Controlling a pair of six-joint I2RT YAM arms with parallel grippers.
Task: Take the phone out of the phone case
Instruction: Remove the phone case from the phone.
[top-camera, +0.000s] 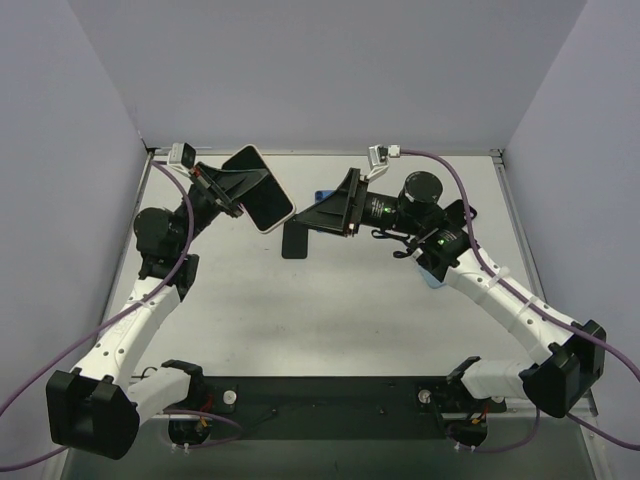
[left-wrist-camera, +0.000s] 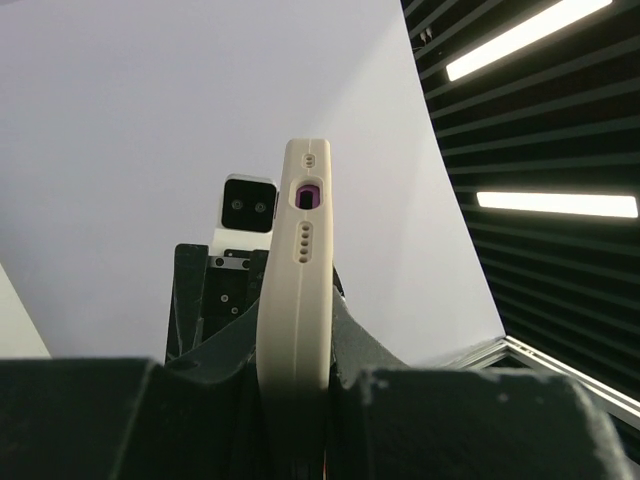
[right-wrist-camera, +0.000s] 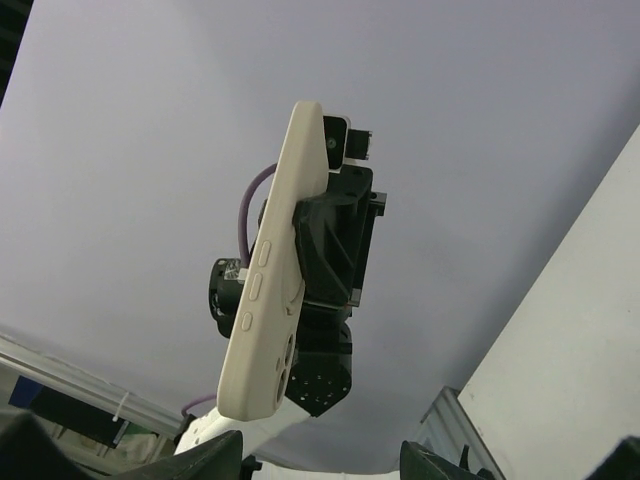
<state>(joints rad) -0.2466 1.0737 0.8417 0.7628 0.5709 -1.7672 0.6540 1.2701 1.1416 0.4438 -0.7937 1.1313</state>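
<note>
L fingers (left-wrist-camera: 450, 425) pinch case (left-wrist-camera: 297, 300), R fingers (right-wrist-camera: 200, 468) apart

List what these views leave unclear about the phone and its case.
- Phone case, left wrist view: only its bottom edge shows; the rest is hidden behind it.
- Phone, top view: its face shows clearly, but the back of the case is hidden.
- Dark patch, top view: partly under the right jaws; object or shadow unclear.

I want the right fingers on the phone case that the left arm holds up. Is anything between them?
Nothing visible. The right gripper stands open beside the phone case, with only air between them. The left gripper holds the case up off the table.
</note>
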